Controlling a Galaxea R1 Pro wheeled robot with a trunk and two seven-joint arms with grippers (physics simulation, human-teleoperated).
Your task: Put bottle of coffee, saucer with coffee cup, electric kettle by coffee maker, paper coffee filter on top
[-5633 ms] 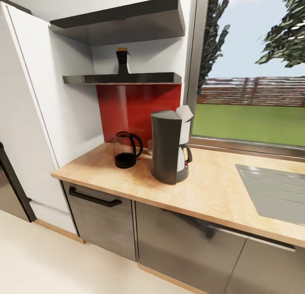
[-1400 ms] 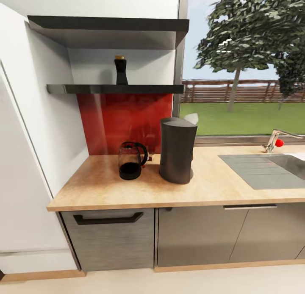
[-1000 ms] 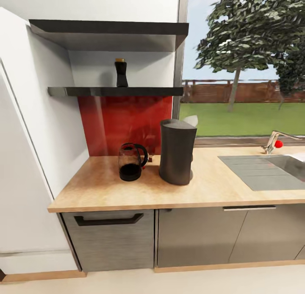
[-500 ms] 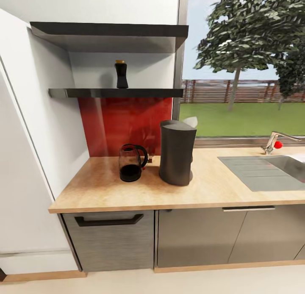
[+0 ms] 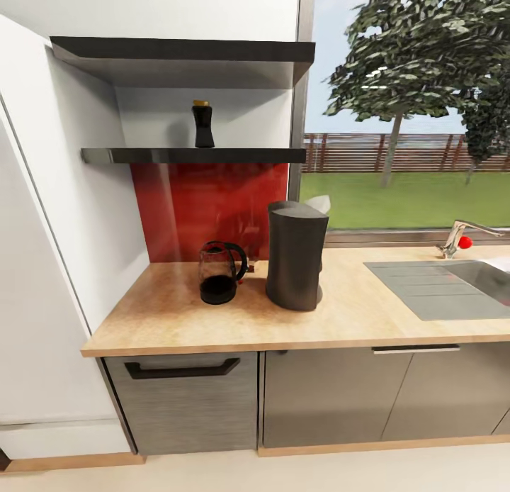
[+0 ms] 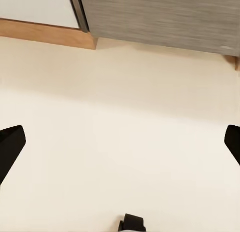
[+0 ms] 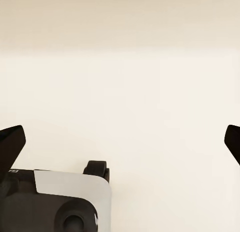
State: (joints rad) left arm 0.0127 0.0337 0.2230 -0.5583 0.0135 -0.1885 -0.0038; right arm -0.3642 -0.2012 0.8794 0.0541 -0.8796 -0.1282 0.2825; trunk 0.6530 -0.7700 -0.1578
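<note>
The coffee maker (image 5: 296, 254) stands on the kitchen countertop (image 5: 212, 325) with its dark grey back toward me. A white pointed piece (image 5: 319, 203), apparently the paper coffee filter, pokes up at its top far edge. Just left of it sits the electric kettle (image 5: 219, 272). The bottle of coffee (image 5: 203, 125) stands upright on the kitchen shelf (image 5: 248, 154) above the red backsplash. The saucer and coffee cup are out of view. My left gripper (image 6: 120, 147) and right gripper (image 7: 120, 142) hang open over the pale floor, holding nothing.
A steel sink (image 5: 439, 286) with a faucet (image 5: 460, 238) lies at the counter's right. A thicker dark shelf (image 5: 184, 56) hangs above the thin one. A tall white cabinet (image 5: 42, 279) bounds the left. Grey cabinet fronts (image 5: 191, 400) run below. My base (image 7: 55, 202) sits under the right gripper.
The camera swung from an angled view to facing the counter squarely, then drifted slightly; in the last half second it is still. Nothing on the counter or shelf has moved.
</note>
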